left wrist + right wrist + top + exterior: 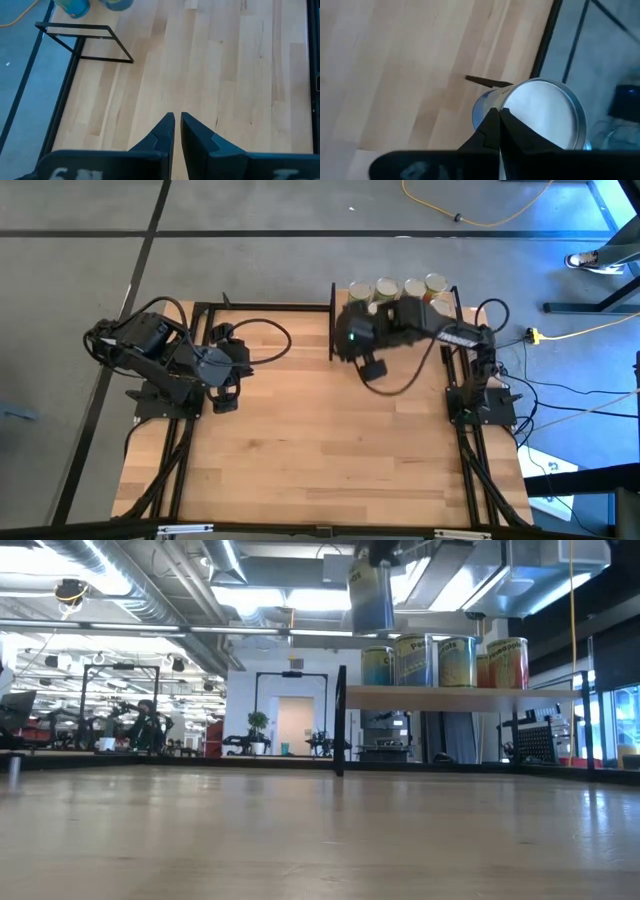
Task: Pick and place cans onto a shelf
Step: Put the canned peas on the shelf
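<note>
My right gripper (499, 116) is shut on a blue-labelled can (370, 595) with a silvery top, held in the air above the left end of the light-wood shelf (470, 697). In the high view this gripper (352, 320) is over the shelf's left end at the table's far right. Several cans stand upright on the shelf board in a row, the leftmost one (378, 665) just below and right of the held can; their tops show in the high view (385, 288). My left gripper (176, 120) is shut and empty, high over the bare table at its left (228, 385). My right gripper pinches the blue can at the edge of its round top (507, 107), the two fingers almost together on the rim. The fingers come from above, pointing down. The can hangs below them, lifted clear of shelf and table, nearly upright.
The shelf's black metal posts (341, 720) and base frame (85, 42) stand on the table's far right. The wide wooden tabletop (330, 440) lies between the arms and toward the near edge. Cables run beside the right arm's base (520, 340).
</note>
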Action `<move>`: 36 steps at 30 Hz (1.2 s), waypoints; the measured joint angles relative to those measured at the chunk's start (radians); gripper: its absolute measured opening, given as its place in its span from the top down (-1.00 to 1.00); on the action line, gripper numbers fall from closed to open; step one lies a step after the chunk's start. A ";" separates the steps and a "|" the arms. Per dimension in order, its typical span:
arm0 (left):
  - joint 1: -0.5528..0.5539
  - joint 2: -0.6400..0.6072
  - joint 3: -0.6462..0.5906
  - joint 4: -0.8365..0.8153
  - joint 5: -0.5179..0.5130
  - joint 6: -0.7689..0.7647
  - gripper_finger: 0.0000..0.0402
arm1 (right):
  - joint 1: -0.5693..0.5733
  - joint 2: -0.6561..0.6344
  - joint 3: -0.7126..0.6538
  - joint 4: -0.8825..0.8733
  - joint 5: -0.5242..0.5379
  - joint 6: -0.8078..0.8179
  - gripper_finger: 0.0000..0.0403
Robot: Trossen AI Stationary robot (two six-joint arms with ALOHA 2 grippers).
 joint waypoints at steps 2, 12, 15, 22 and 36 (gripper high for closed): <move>0.000 0.000 0.000 0.000 0.000 0.000 0.87 | -0.042 -0.004 0.000 0.013 -0.048 -0.017 1.00; -0.007 0.000 0.000 0.000 0.000 0.000 0.87 | -0.226 -0.005 -0.002 0.061 -0.225 -0.073 1.00; -0.007 0.000 0.000 0.000 0.000 0.000 0.87 | -0.257 -0.005 -0.002 0.071 -0.257 -0.077 1.00; -0.007 0.000 0.000 0.000 0.000 -0.001 0.87 | -0.320 -0.005 -0.002 0.090 -0.372 -0.097 1.00; -0.007 0.000 0.000 0.000 0.000 -0.003 0.87 | -0.391 0.007 -0.155 0.163 -0.410 -0.102 1.00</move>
